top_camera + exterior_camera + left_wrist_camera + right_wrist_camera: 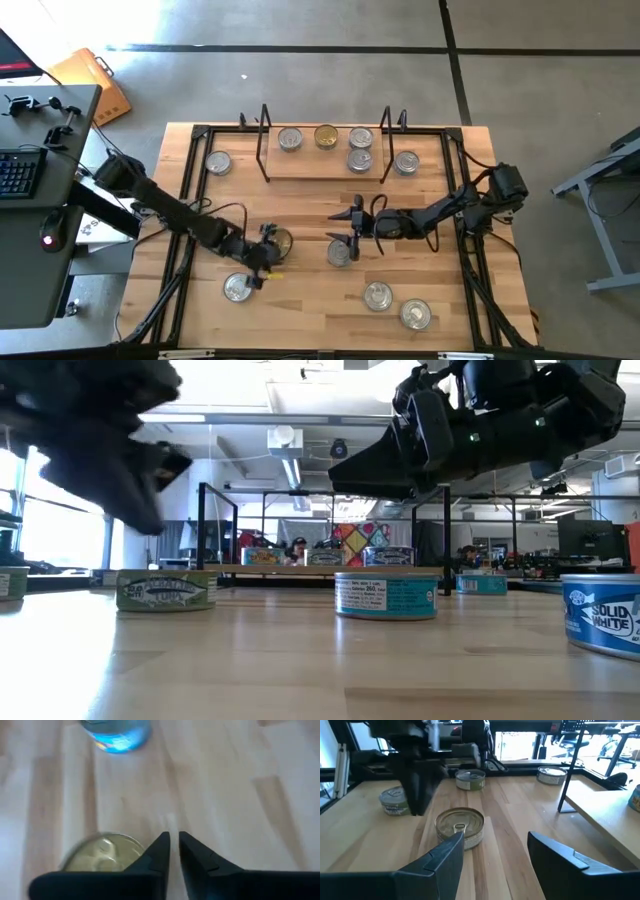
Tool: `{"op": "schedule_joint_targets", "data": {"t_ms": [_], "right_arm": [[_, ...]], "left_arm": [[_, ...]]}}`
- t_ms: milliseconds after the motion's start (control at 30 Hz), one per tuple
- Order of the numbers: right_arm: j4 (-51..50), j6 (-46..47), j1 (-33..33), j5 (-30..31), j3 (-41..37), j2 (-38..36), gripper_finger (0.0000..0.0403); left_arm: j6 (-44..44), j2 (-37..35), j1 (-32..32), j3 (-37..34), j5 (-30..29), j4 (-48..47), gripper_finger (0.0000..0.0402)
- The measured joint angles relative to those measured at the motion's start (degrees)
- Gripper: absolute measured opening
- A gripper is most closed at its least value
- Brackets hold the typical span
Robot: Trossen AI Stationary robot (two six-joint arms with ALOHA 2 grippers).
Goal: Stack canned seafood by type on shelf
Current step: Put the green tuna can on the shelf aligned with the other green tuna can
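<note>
Wooden bench carries scattered tins. Left claw, nearly clenched and empty, hovers beside gold tin; right claw is released above silver tin. Next: regrasp, carry to shelf.

Tins stand on the table: a green tin, a teal tin, a blue tin. Behind, the shelf holds more.
</note>
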Motion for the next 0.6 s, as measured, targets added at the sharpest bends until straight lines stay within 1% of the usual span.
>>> {"op": "schedule_joint_targets", "data": {"t_ms": [67,133,167,233,300,333,433,533,600], "right_arm": [[0.1,0.0,0.0,0.0,0.0,0.0,0.0210],[0.0,-0.1,0.0,0.0,0.0,0.0,0.0210],[0.0,-0.1,0.0,0.0,0.0,0.0,0.0210],[0.0,-0.2,0.0,0.2,0.0,0.0,0.0210],[0.0,-0.1,-0.3,0.2,0.0,0.0,0.0210],[0.0,0.1,-0.4,0.2,0.0,0.0,0.0210],[0.0,0.2,-0.4,0.2,0.0,0.0,0.0210],[-0.1,0.2,-0.4,0.2,0.0,0.0,0.0210],[0.0,0.3,-0.4,0.2,0.0,0.0,0.0210]], "left_arm": [[0.0,0.1,-2.0,0.0,0.1,-3.1,0.0063],[2.6,0.4,-3.8,0.0,-1.5,-6.2,0.0087],[4.5,0.7,-4.8,0.0,-3.8,-8.1,0.0097],[6.6,2.4,-6.6,0.0,-11.0,-10.5,0.0113],[8.3,4.5,-7.7,0.0,-16.2,-9.5,0.0123],[9.3,5.5,-8.0,0.0,-17.6,-8.7,0.0126],[11.3,9.3,-8.3,0.1,-18.9,-6.5,0.0129],[9.6,12.4,-7.8,0.4,-19.0,-5.2,0.0123],[7.9,13.8,-7.1,0.6,-19.1,-3.6,0.0107]]}}
